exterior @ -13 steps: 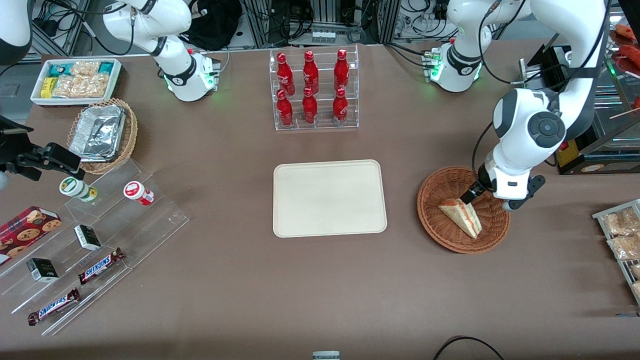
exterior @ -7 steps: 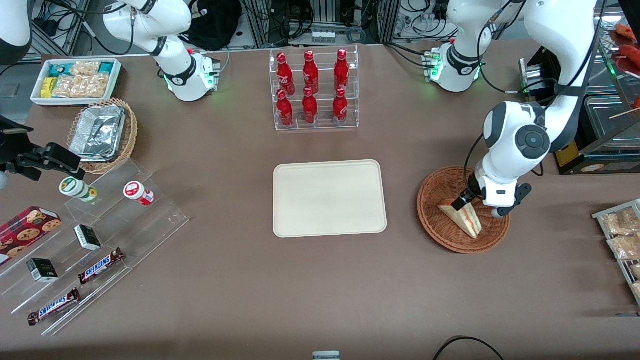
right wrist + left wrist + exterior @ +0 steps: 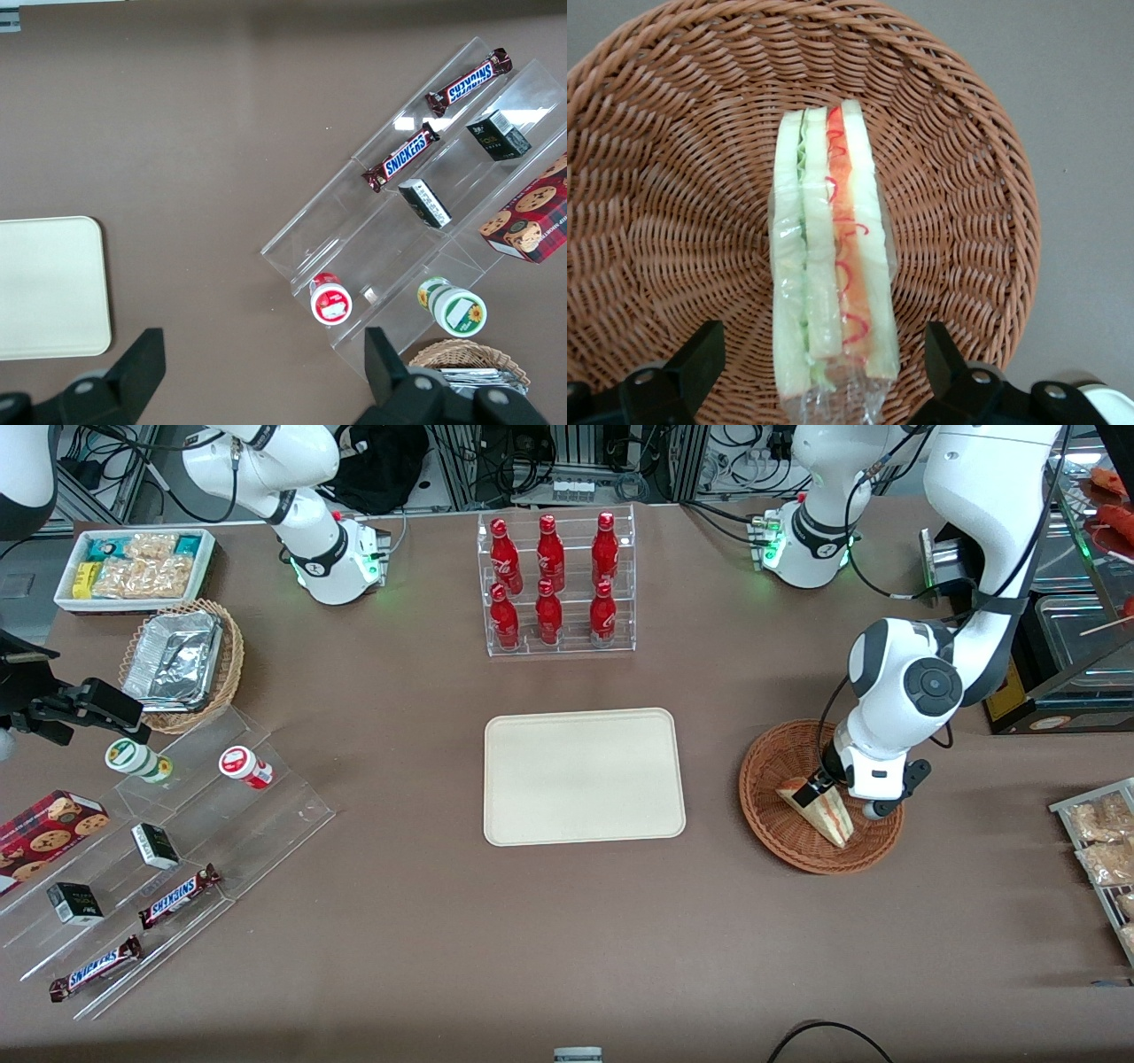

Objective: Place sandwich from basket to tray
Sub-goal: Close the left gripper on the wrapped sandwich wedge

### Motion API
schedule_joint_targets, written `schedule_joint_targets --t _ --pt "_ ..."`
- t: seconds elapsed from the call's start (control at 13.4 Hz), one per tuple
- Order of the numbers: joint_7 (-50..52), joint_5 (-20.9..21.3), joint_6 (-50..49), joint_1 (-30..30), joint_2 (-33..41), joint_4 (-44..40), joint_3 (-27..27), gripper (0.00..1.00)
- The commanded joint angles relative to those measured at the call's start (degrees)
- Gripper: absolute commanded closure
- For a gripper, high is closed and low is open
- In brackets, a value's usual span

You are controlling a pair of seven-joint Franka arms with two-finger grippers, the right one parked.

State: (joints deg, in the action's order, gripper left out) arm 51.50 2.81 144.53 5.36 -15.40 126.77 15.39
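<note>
The wrapped sandwich [image 3: 819, 812] lies in the reddish-brown wicker basket [image 3: 780, 833]. In the left wrist view the sandwich [image 3: 830, 257] shows white bread with green and orange-red layers, lying on the basket [image 3: 673, 177]. My left gripper [image 3: 819, 782] is above the basket at the sandwich's end farther from the front camera. In the left wrist view the gripper [image 3: 824, 359] is open, one finger on each side of the sandwich's wide end, apart from it. The cream tray [image 3: 584, 776] lies bare at the table's middle.
A clear rack of red bottles [image 3: 555, 584] stands farther from the front camera than the tray. A clear stepped stand with snack bars [image 3: 151, 850], a foil-tray basket [image 3: 182, 662] and a white snack bin [image 3: 135, 567] lie toward the parked arm's end. Packets [image 3: 1099, 841] lie in a rack at the front view's right edge.
My left gripper has come down toward the basket and shifted a little toward the tray, now above the sandwich's end. The sandwich has not moved.
</note>
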Motion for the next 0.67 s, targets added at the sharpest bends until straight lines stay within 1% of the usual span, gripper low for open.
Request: schedule_joint_targets --t 0.0,0.07,0.15,0.22,0.3,0.37,0.52,0.6 --pt "1.32 0.53 2.59 0.53 -1.65 -0.3 0.34 0.33" --pt "1.15 0.53 2.68 0.53 -1.91 -0.91 0.34 0.54" --pt "0.71 0.62 2.6 0.62 -2.26 -1.44 0.34 0.78" --pt "0.27 0.8 2.34 0.62 -2.35 -2.05 0.34 0.87" --pt "-0.61 0.97 1.72 0.79 -2.27 -2.93 0.34 0.91" --pt "-1.66 0.97 -0.11 0.88 -1.74 -3.54 0.34 0.92" --pt "-2.2 0.97 -10.62 0.88 0.36 -7.74 0.25 0.92" --pt "-2.2 0.97 -17.2 0.62 1.5 -11.16 0.25 0.92"
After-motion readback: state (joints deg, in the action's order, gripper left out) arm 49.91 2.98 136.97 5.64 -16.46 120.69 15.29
